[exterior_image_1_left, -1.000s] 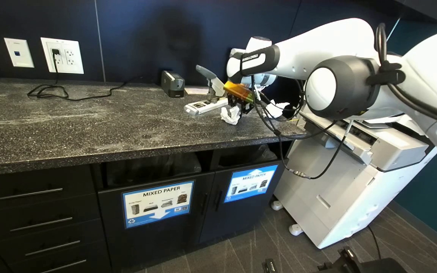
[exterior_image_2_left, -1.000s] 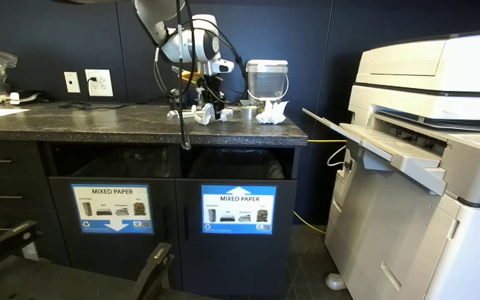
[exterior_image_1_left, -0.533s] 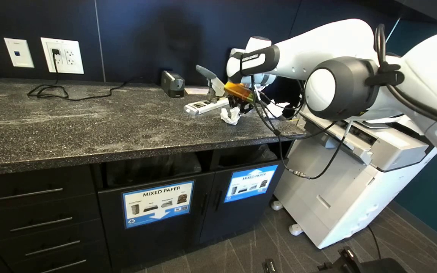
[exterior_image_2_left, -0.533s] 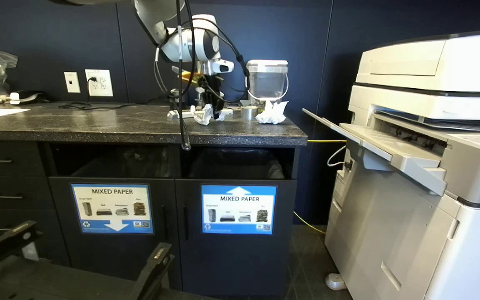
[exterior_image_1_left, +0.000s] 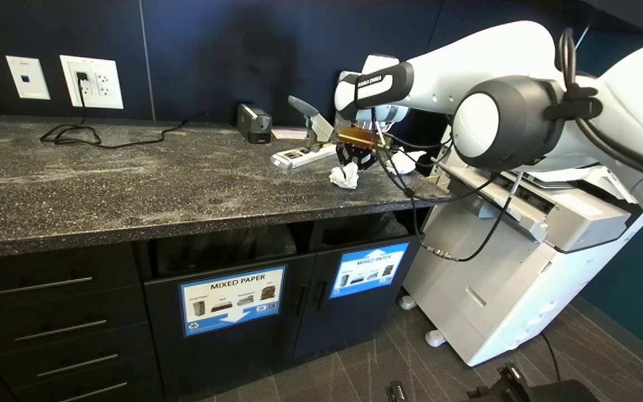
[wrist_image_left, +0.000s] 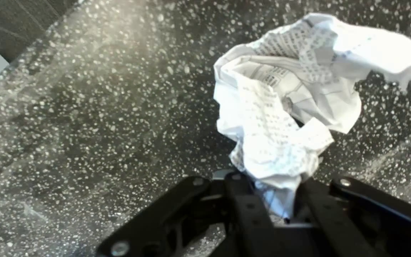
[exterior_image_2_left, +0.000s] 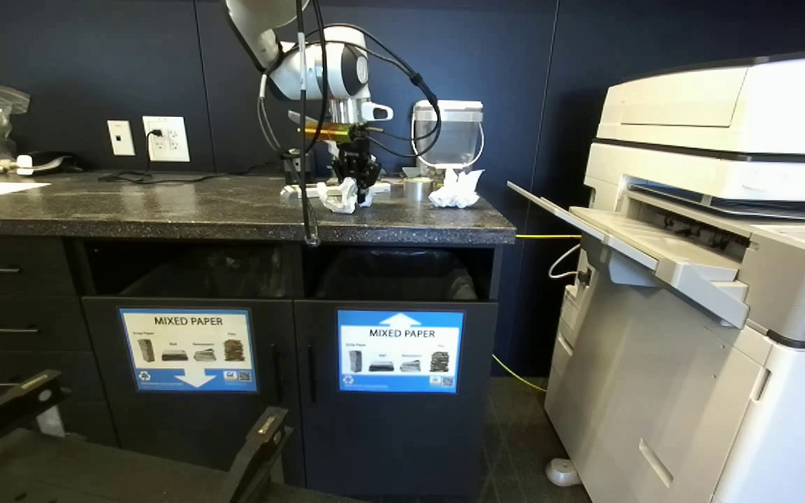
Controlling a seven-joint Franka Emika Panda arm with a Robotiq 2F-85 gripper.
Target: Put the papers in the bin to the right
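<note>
A crumpled white paper wad with print (wrist_image_left: 262,121) is pinched at its near end between the two black fingers of my gripper (wrist_image_left: 275,185). In both exterior views this wad (exterior_image_1_left: 344,176) (exterior_image_2_left: 338,197) is at counter height, with my gripper (exterior_image_1_left: 356,162) (exterior_image_2_left: 356,192) pointing down at it. I cannot tell if it still touches the counter. Another white paper wad (exterior_image_1_left: 405,162) (exterior_image_2_left: 457,190) lies near the counter's right end. The right-hand bin (exterior_image_1_left: 330,326) (exterior_image_2_left: 392,436) is a dark cabinet front under the counter, with an open slot above its blue-topped label.
Another bin (exterior_image_2_left: 187,412) with a white-topped label stands left of it. A stapler (exterior_image_1_left: 302,156) and a pencil sharpener (exterior_image_1_left: 254,124) stand behind the gripper. A clear container (exterior_image_2_left: 448,136) is behind the second wad. A large printer (exterior_image_1_left: 483,262) stands right. Cables hang from the arm.
My gripper has turned about its vertical axis. The near wad has turned with it and shifted slightly towards the counter's front edge. The other wad has not moved.
</note>
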